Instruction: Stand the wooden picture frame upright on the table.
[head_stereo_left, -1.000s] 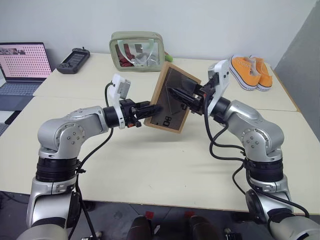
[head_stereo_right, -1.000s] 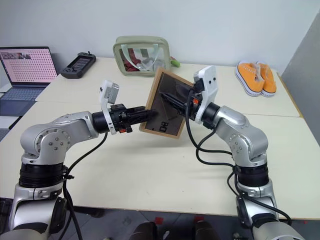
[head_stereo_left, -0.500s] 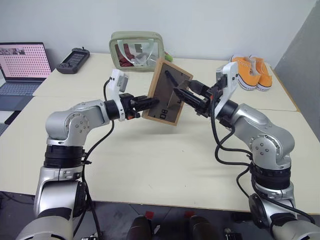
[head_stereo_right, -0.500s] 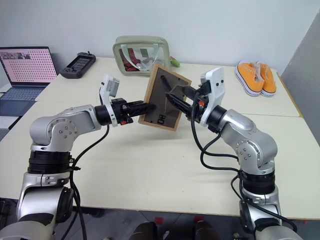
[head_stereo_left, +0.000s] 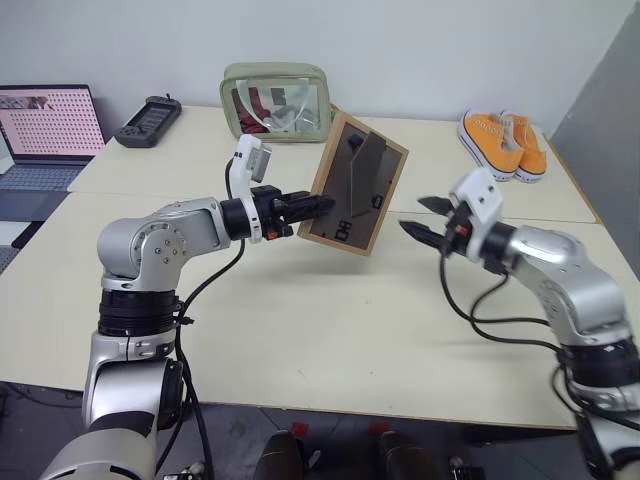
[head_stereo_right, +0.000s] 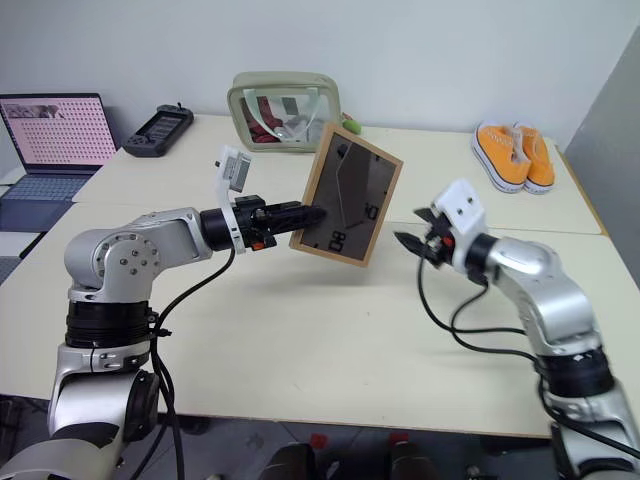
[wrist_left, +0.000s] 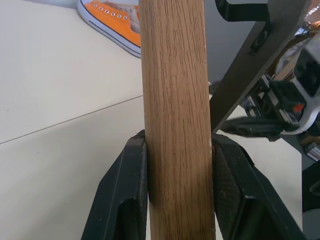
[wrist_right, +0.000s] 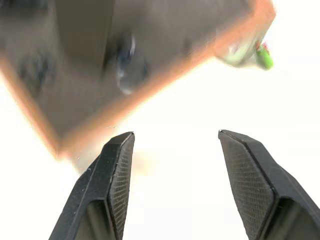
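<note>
We see the picture frame (head_stereo_left: 355, 185) held off the table (head_stereo_left: 300, 320) by the left gripper (head_stereo_left: 318, 207), tilted, its stand swung out from the dark back. Beneath and in front of it the tabletop lies bare, so there is room to pass there. The right gripper (head_stereo_left: 418, 215) hangs just beside the frame's right edge, fingers spread, with a gap between them and the wood. Along the far edge stand a clear pouch (head_stereo_left: 277, 100), a controller (head_stereo_left: 147, 119) and a laptop (head_stereo_left: 45, 130); orange shoes (head_stereo_left: 503, 143) block the far right corner.
</note>
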